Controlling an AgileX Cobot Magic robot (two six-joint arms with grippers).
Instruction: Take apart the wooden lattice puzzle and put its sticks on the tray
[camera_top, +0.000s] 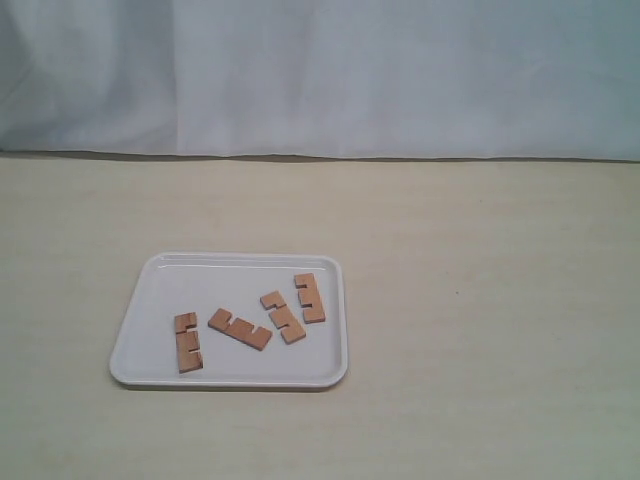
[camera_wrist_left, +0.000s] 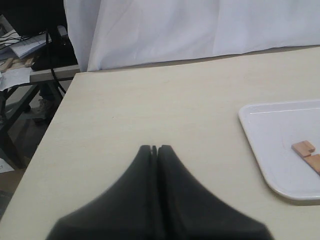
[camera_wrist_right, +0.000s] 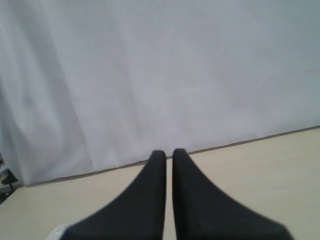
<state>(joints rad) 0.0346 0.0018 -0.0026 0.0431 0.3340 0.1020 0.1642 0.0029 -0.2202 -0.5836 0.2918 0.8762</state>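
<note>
The white tray (camera_top: 240, 270) lies on the table, left of the middle of the exterior view. Several notched light-brown sticks lie loose and apart in it: one at the left (camera_top: 187, 343), one in the middle (camera_top: 240, 329), two at the right (camera_top: 283, 316) (camera_top: 310, 297). No joined wooden lattice puzzle is in view. Neither arm appears in the exterior view. My left gripper (camera_wrist_left: 154, 148) is shut and empty above bare table, with the tray's corner (camera_wrist_left: 270, 135) and a stick end (camera_wrist_left: 303, 148) off to one side. My right gripper (camera_wrist_right: 169, 152) is shut with nothing in it, facing the white backdrop.
A white cloth backdrop (camera_top: 320, 80) hangs behind the beige table (camera_top: 480, 300). In the left wrist view the table's edge (camera_wrist_left: 50, 130) drops off toward a cluttered stand with cables (camera_wrist_left: 30, 55).
</note>
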